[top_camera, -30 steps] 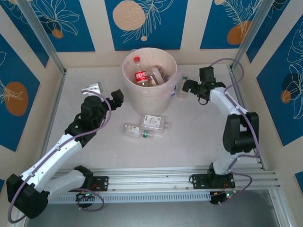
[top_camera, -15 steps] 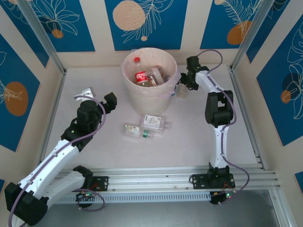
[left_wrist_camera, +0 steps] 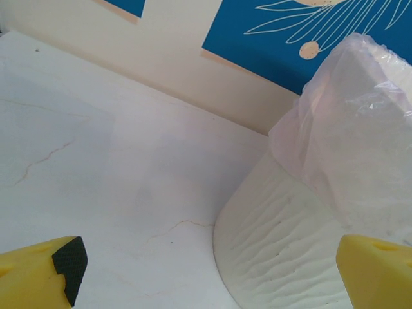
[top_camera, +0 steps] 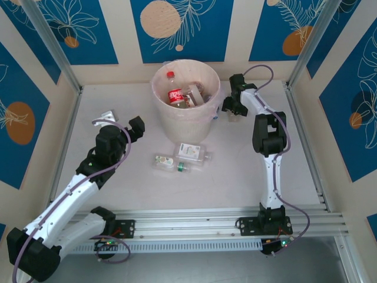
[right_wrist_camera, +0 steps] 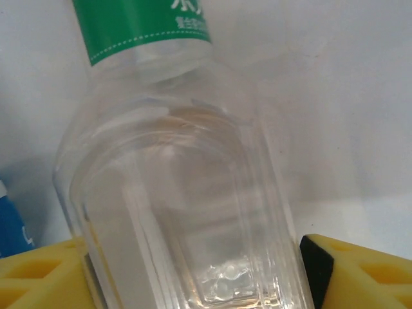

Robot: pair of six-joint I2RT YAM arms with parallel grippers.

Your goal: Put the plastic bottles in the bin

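Our left arm (top_camera: pixel 76 188) and right arm (top_camera: pixel 272 147) have white links and black joints, and a lilac cable (top_camera: pixel 259 66) loops along each. Black bases (top_camera: pixel 265 224) sit on a silver rail (top_camera: pixel 188 221). The left tool (top_camera: pixel 121 119) and right tool (top_camera: pixel 231 109) carry yellow fingers (left_wrist_camera: pixel 376 273) with black pads (left_wrist_camera: pixel 69 264).

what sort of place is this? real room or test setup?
Probably a staged robot test cell, not a real room: a white table boxed in by blue leaf-print panels on aluminium posts, a left arm and right arm bolted to a rail at its near edge, a bin holding plastic bottles.
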